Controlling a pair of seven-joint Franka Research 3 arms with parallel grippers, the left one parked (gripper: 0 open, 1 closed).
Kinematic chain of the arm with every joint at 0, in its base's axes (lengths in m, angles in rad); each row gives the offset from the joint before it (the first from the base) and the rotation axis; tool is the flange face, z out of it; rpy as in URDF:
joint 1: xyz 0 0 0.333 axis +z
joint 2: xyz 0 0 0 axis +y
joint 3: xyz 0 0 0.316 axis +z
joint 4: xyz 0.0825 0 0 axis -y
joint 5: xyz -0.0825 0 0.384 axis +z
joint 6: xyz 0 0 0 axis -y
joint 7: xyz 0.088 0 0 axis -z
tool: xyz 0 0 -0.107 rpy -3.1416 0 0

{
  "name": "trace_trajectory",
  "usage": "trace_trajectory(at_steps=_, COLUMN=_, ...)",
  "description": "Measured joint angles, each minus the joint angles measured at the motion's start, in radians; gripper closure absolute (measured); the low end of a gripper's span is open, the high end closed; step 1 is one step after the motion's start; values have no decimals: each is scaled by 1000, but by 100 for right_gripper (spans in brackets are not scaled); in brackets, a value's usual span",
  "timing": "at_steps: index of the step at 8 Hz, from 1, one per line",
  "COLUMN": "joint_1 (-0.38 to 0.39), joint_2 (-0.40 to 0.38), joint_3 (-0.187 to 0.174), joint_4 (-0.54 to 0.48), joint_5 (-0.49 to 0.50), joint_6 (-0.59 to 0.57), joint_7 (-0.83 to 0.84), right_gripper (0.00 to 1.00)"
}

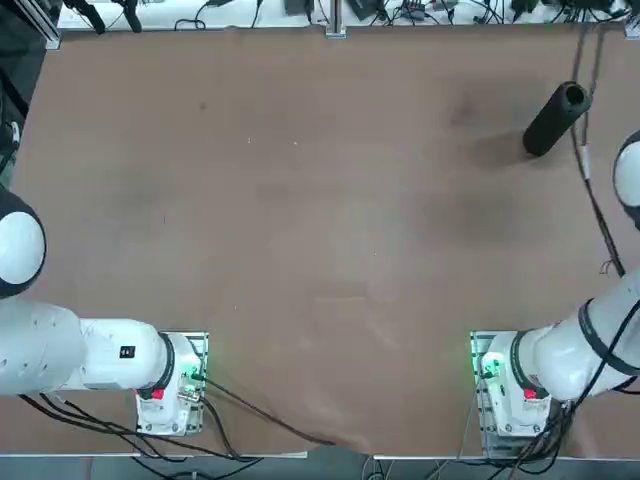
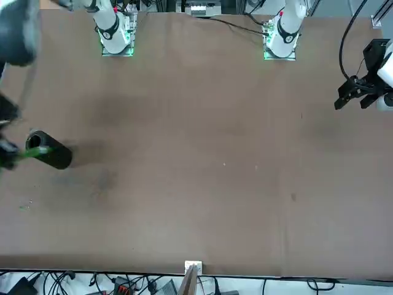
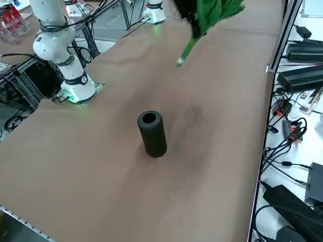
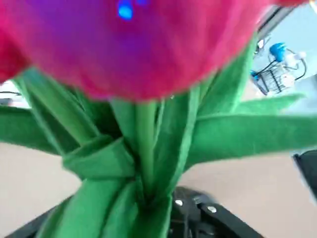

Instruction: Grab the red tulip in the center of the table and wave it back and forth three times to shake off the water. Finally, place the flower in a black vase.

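The black vase (image 3: 153,135) stands upright on the bench (image 3: 91,156), and, off to the robot's right of that vase and raised above the bench, the right gripper (image 3: 195,30) is closed around the red tulip (image 4: 143,54), its bare stem end angled downward.

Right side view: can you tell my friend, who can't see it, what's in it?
A black vase stands upright on a brown table. Above it in the picture, green leaves and a stem hang down beside the black right gripper, cut off at the top edge.
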Motion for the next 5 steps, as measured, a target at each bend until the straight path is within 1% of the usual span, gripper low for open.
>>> trace_trajectory(at_steps=1, joint_1=-100, joint_2=0, joint_3=-1, joint_4=1, joint_5=72, joint_6=30, joint_7=-138, right_gripper=85)
trace_trajectory(at_steps=2, joint_1=-173, joint_2=0, joint_3=-2, joint_4=1, joint_5=148, joint_6=54, joint_7=-248, right_gripper=85)
trace_trajectory(at_steps=3, joint_1=-204, joint_2=0, joint_3=-1, joint_4=2, joint_5=189, joint_6=59, joint_7=-300, right_gripper=85)
trace_trajectory(at_steps=4, joint_1=-199, joint_2=0, joint_3=6, joint_4=3, joint_5=200, joint_6=59, joint_7=-305, right_gripper=85)
trace_trajectory(at_steps=5, joint_1=-177, joint_2=-1, joint_3=23, joint_4=5, joint_5=204, joint_6=57, joint_7=-291, right_gripper=85)
